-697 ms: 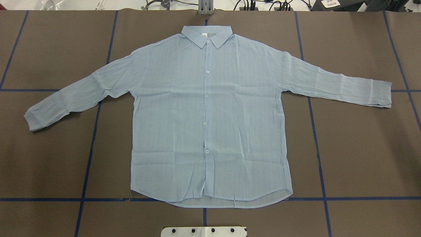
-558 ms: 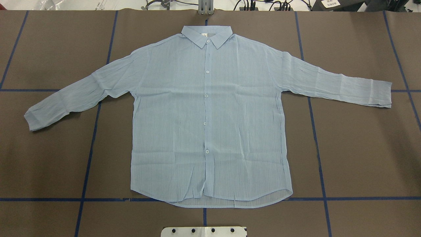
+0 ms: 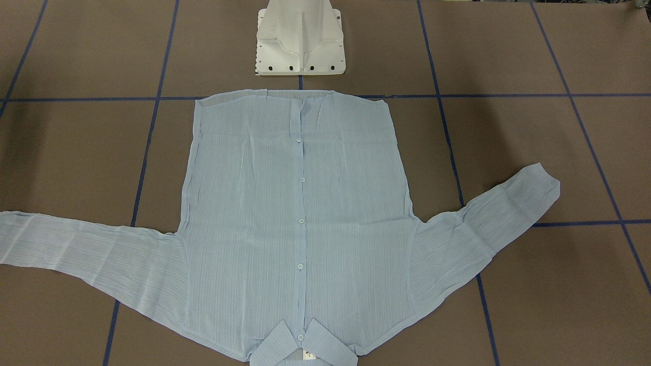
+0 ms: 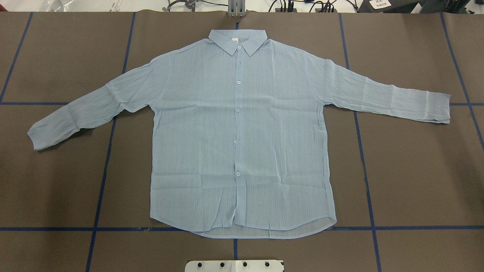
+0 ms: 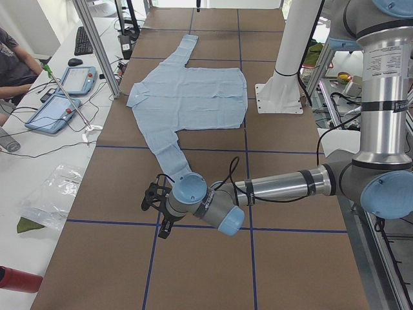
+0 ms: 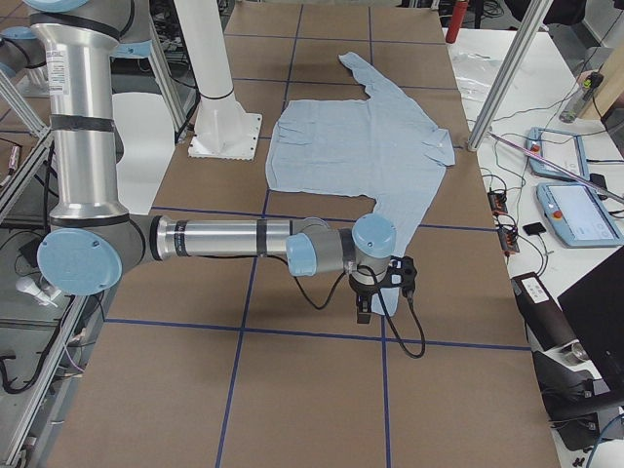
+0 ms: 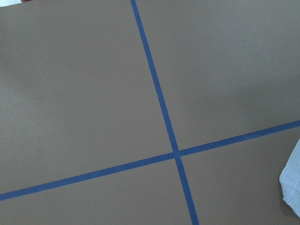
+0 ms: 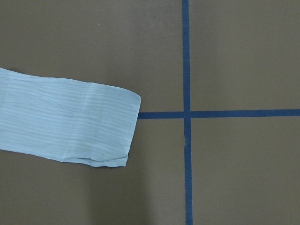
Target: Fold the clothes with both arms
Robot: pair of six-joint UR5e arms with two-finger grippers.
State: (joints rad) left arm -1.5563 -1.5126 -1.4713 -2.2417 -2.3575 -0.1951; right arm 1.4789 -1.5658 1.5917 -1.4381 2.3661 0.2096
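Hovering low over the brown table (image 5: 97, 194) at lower centre of the left side view, the left gripper (image 5: 155, 205) hangs at the end of the near left arm (image 5: 277, 186), which reaches out level from the right edge; it shows only in this side view, its fingers wide apart. The right gripper (image 6: 382, 285) sits likewise at lower centre of the right side view, on the near right arm (image 6: 224, 240), just beside a sleeve cuff; its fingers too are wide apart.

The shirt (image 4: 238, 132) lies flat and buttoned at the centre of the overhead view, collar (image 4: 238, 40) at the top, sleeves spread to both sides. Blue tape (image 4: 102, 177) marks a grid. The white base (image 3: 300, 38) stands at top centre of the front view, near the hem.
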